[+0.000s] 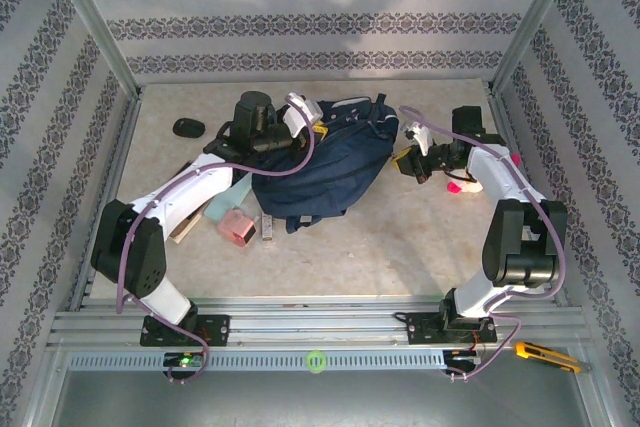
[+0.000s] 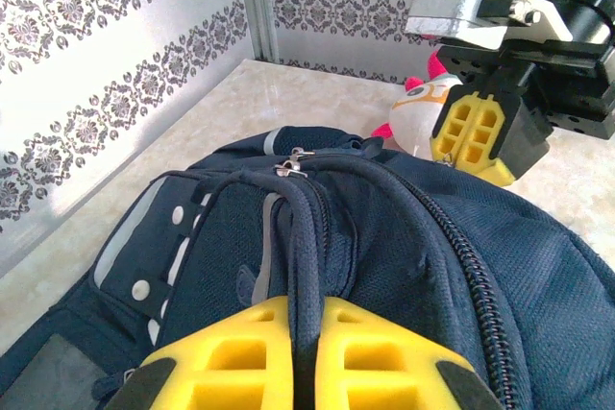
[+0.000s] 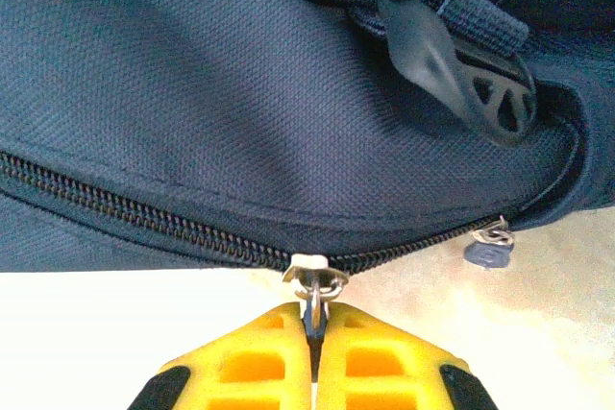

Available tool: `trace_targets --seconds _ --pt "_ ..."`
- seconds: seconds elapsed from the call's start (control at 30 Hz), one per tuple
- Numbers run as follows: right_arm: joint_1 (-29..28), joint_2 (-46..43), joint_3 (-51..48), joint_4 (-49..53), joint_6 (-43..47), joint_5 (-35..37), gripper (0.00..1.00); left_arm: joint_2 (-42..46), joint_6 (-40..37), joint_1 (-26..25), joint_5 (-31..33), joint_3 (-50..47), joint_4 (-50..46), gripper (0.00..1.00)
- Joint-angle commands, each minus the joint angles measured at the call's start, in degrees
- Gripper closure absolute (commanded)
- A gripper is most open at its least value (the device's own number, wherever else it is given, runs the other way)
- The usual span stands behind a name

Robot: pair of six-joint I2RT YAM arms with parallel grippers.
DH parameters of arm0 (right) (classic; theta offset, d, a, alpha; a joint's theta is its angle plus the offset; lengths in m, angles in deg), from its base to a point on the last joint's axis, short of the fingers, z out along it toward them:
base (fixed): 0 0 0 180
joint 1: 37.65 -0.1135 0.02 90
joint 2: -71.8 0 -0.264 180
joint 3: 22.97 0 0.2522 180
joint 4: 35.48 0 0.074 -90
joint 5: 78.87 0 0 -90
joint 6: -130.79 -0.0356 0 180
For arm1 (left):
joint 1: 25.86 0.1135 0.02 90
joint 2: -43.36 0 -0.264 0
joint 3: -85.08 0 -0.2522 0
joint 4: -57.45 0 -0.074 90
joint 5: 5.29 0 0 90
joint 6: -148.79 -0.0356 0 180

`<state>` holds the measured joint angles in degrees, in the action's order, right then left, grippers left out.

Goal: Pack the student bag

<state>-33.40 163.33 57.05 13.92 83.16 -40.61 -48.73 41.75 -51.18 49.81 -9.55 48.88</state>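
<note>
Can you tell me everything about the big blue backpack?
The backpack is dark navy woven cloth with grey-white trim, a row of white dots, black zips and a black plastic buckle. It lies slumped and crumpled toward the back of the table. The left gripper is shut on its dark handle, and the right gripper is shut on a small metal zip pull at its edge.

Left gripper (image 2: pixel 306 357) clamped on student bag (image 2: pixel 461 266) strap (image 2: pixel 306 237), forearm stretched forward and inward. Right gripper (image 3: pixel 314 357) clamped on zipper pull (image 3: pixel 314 280), elbow bent, wrist turned inward.
</note>
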Motion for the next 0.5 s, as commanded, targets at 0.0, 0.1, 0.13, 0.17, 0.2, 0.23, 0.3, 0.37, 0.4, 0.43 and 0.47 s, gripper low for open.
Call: trace_targets --seconds 0.0,0.1,0.13,0.17,0.2,0.23,0.3,0.37,0.4,0.43,0.47 --pt "1.46 -2.35 0.89 4.98 1.58 -3.94 1.0 2.45 -1.59 3.69 5.81 2.39 -0.5 1.0" --pt "-3.5 -4.21 0.69 3.86 -3.52 -10.73 1.0 1.53 0.07 1.66 7.17 1.72 1.83 1.0" --pt "-5.08 -4.54 0.78 3.83 -4.37 -10.11 1.0 0.93 -0.33 0.72 8.68 2.29 1.16 1.0" --pt "-6.54 -4.86 0.63 3.49 -5.38 -10.36 1.0 0.37 -0.73 -0.17 9.72 2.83 0.57 1.0" --pt "-7.3 -5.02 0.42 3.14 -6.17 -10.62 1.0 0.02 -0.8 -0.94 10.36 3.09 0.6 1.0" --pt "-8.32 -5.37 -0.03 2.32 -7.21 -10.9 1.0 -0.36 -0.48 -1.58 11.08 3.11 1.17 1.0" --pt "-9.87 -6.19 -0.97 0.48 -10.04 -11.1 1.0 -0.97 0.71 -2.56 13.23 3.18 2.15 1.0" --pt "-11.13 -7.42 -2.19 -1.68 -13.13 -11.48 1.0 -1.5 0.97 -3.56 15.82 3.61 2.21 1.0" --pt "-11.56 -8.07 -2.72 -2.83 -14.72 -11.86 1.0 -1.72 0.95 -3.95 17.47 3.7 2.19 1.0" --pt "-11.92 -8.74 -3.35 -4.04 -16.81 -12.42 1.0 -1.97 1.25 -4.44 19.02 3.86 2.28 1.0" --pt "-12.19 -9.52 -3.82 -5.39 -19.28 -12.67 1.0 -2.27 1.68 -4.76 20.4 4.05 2.19 1.0"
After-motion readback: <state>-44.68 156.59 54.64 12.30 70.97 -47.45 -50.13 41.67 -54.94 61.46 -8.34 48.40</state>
